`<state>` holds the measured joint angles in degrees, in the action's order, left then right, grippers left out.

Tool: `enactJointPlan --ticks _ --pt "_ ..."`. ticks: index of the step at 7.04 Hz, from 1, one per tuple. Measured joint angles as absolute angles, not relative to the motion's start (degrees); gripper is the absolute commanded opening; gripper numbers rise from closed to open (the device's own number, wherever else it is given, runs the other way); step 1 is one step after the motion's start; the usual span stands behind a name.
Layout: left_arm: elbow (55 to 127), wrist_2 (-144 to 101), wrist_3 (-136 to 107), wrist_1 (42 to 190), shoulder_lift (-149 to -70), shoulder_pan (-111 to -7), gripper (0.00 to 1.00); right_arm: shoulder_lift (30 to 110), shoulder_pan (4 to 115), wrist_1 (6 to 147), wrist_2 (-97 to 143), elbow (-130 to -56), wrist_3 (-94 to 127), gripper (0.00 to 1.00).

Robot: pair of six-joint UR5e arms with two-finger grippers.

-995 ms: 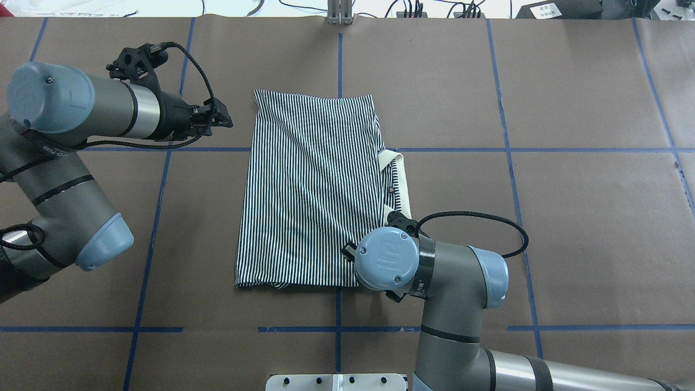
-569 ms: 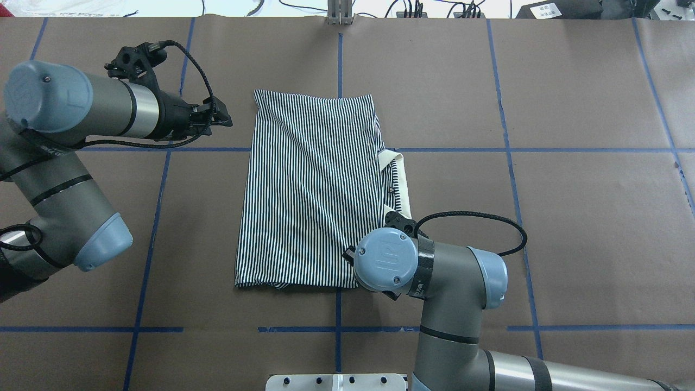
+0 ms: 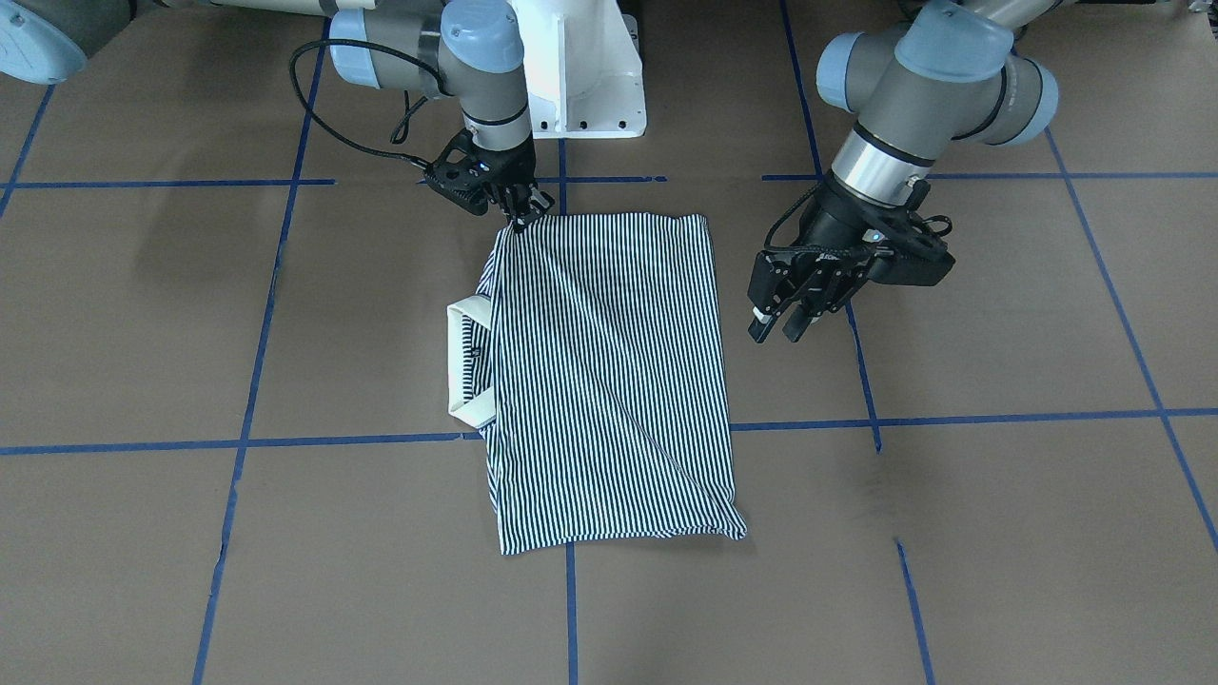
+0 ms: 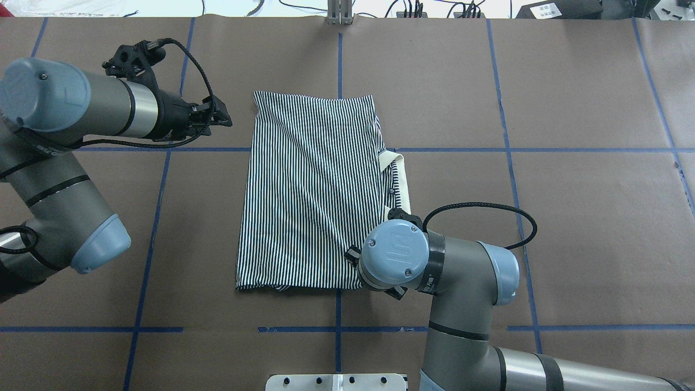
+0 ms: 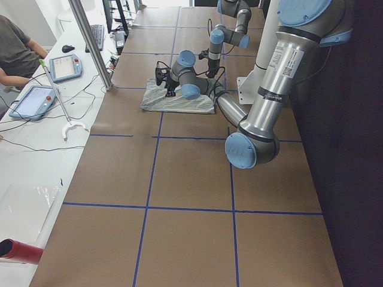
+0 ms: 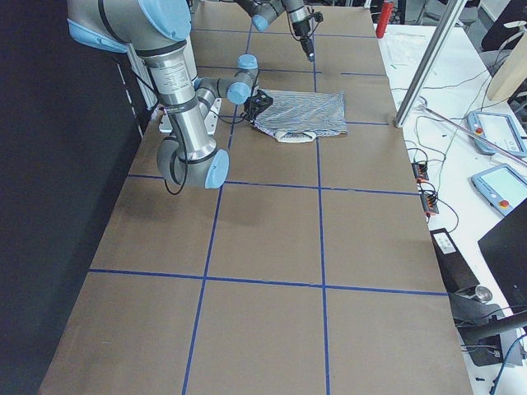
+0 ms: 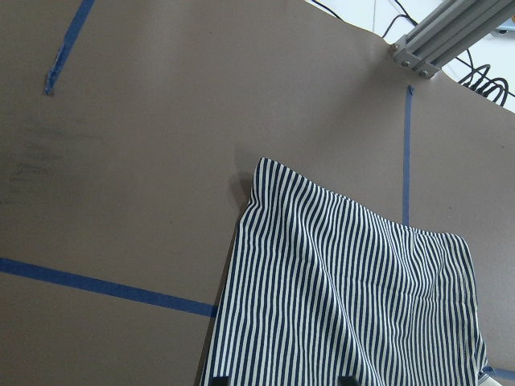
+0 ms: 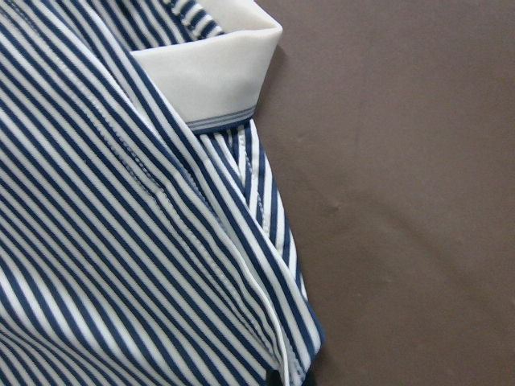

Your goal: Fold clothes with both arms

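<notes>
The striped polo shirt (image 4: 309, 190) lies folded into a rectangle at the table's middle, and it also shows in the front view (image 3: 609, 381). Its cream collar (image 4: 399, 184) sticks out on the robot's right side. My right gripper (image 3: 521, 217) is down at the shirt's near right corner, shut on the fabric edge. In the overhead view its own wrist (image 4: 393, 255) hides it. The right wrist view shows collar (image 8: 217, 72) and stripes very close. My left gripper (image 4: 222, 117) hovers open and empty, left of the shirt's far left corner (image 7: 261, 165).
The white pedestal base (image 3: 590, 76) stands at the table's near edge. An aluminium post (image 4: 339, 12) and cables sit at the far edge. Blue tape lines grid the brown table cover (image 4: 570, 217). An operators' bench with tablets (image 5: 66, 66) runs beyond the far edge.
My right wrist has shifted slightly to the right and away from the robot at the shirt's near corner. The left arm has barely moved. The shirt looks unchanged.
</notes>
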<state>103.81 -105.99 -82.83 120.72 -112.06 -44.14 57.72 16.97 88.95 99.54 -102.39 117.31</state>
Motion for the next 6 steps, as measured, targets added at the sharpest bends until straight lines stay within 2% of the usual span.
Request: enactJointPlan --ticks 3,6 --pt "106.56 -105.55 -89.74 120.81 -110.14 -42.60 0.58 61.42 16.37 89.32 99.69 -106.77 117.33 0.00" --pt "114.27 -94.06 -106.08 120.39 -104.32 -27.52 0.58 62.47 15.49 89.52 99.28 -107.84 117.64 0.00"
